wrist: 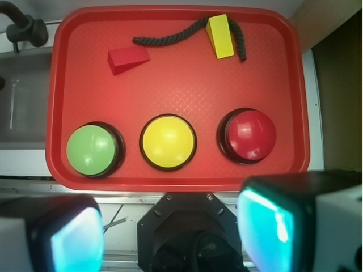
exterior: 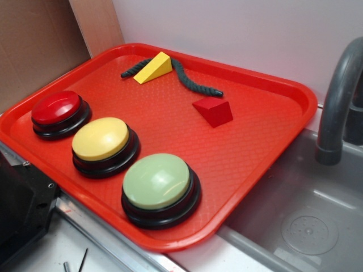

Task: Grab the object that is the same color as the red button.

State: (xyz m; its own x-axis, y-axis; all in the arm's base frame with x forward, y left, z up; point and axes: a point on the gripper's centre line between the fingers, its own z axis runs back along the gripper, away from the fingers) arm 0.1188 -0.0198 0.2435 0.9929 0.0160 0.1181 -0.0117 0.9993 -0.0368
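A small red wedge block, the object [exterior: 213, 110] [wrist: 127, 59], lies on the red tray [exterior: 249, 158] [wrist: 170, 90] toward its far side. The red button [exterior: 58, 112] [wrist: 248, 135], a glossy red dome on a black base, stands at one end of the row of three buttons. In the wrist view my gripper [wrist: 170, 235] hangs high above the robot base, outside the tray's near edge, far from the block. It is open, its two teal pads [wrist: 266, 226] wide apart with nothing between them. The gripper does not show in the exterior view.
A yellow-domed button [exterior: 103, 144] [wrist: 168, 141] and a pale green-domed button [exterior: 159, 187] [wrist: 92, 150] stand beside the red one. A yellow wedge [exterior: 153, 68] [wrist: 220, 36] rests on a dark rope [exterior: 187, 76] [wrist: 170, 37]. A grey sink [exterior: 306, 215] with a faucet [exterior: 337, 102] adjoins the tray.
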